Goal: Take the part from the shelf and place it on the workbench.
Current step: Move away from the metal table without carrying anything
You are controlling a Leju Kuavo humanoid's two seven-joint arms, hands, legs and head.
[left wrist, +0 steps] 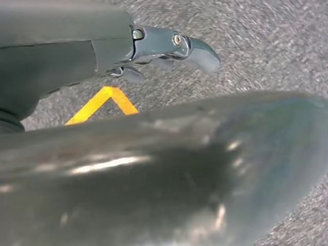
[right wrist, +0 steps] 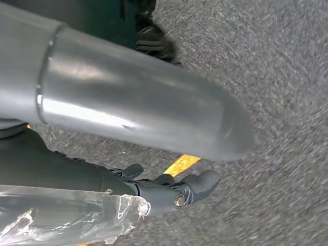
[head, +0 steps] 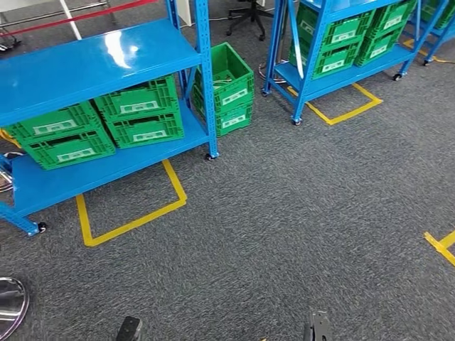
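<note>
- where is the robot looking now?

- down at the grey carpet [head: 301, 213]. in front on the left there is a blue shelf [head: 80, 67] on small wheels, with green crates [head: 139, 110] stacked in pairs on its lower board. a frame of yellow tape [head: 129, 224] is on the floor in front of its long side. two more green crates [head: 230, 89] stand stacked on the floor just beside the shelf post, and a second blue shelf [head: 343, 78] with more crates is farther back on the right.

- and the part, do you see it?

- no, i cannot tell where it is. the top board of the near shelf looks bare and shiny, and i cannot see inside the crates.

- what about the hands?

- the left hand [left wrist: 155, 51] hangs over the carpet, near a corner of yellow tape. its thumb is stretched out straight and the darker fingers [left wrist: 133, 75] under it are a little bent and apart. i see nothing between them, so it looks loose and empty.

- the right one?

- the right hand [right wrist: 170, 189] also hangs above the carpet, the thumb straight, the fingers [right wrist: 129, 170] slightly spread. but some crumpled clear plastic [right wrist: 69, 215] lies against the wrist side of it. if the hand holds this plastic, or what is inside, i cannot tell from here.
</note>
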